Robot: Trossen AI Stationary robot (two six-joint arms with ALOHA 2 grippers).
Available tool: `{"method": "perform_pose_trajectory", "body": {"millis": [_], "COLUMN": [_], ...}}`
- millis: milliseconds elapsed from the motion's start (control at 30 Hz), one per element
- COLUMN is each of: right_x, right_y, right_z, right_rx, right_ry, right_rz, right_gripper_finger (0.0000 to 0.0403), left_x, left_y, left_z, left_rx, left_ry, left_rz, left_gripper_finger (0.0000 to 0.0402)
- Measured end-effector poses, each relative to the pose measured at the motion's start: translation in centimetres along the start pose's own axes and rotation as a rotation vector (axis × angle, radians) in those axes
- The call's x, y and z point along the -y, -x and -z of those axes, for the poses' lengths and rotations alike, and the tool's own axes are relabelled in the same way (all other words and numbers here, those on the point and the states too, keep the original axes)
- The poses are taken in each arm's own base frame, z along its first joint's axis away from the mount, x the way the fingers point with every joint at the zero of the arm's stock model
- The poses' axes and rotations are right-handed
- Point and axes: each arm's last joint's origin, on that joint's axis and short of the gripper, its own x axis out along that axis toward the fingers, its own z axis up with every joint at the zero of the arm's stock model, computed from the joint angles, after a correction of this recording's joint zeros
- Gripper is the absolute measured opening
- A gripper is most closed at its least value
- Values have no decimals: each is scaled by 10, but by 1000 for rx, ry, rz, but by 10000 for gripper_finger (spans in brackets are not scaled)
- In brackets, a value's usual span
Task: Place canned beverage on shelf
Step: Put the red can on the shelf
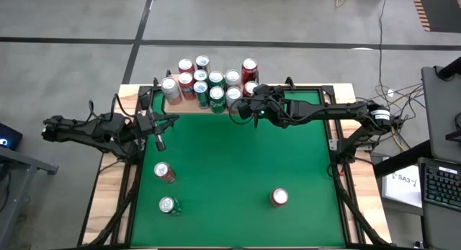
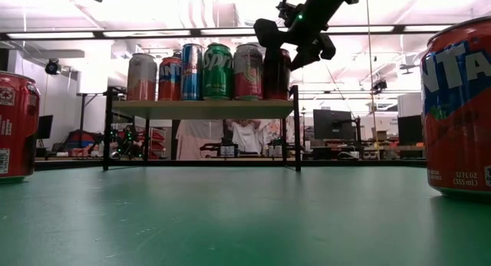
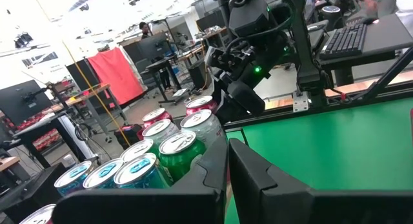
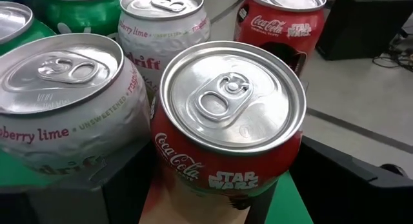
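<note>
Red Coca-Cola can [image 4: 231, 117] on light-wood shelf [image 2: 201, 105], desk's twelve o'clock edge.
Right pincer [image 1: 248, 106] spread wide around it; left pincer [image 1: 158, 140] closed, empty, nine o'clock.

The shelf [image 1: 189, 104] board is mostly hidden under cans, and the right hand [image 4: 219, 204] shows only dark edges.

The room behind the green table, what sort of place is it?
Probably a robotics lab or workshop. Desks with monitors line the back, a keyboard sits beside the table, and two robot arms work with soda cans on a small shelf.
</note>
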Motion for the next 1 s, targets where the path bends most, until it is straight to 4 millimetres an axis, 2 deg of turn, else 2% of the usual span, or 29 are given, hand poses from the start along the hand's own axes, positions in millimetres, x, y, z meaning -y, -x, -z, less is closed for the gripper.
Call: {"method": "perform_pose_trajectory", "body": {"millis": [1000], "right_x": [0], "right_y": [0], "right_z": [0], "right_rx": [-11], "right_ry": [0], "right_rz": [-3], "right_gripper_finger": [313], "left_x": [0], "left_y": [0], "left_z": [0], "left_rx": [0], "left_ry": [0], "left_rz": [1], "left_gripper_finger": [0]}}
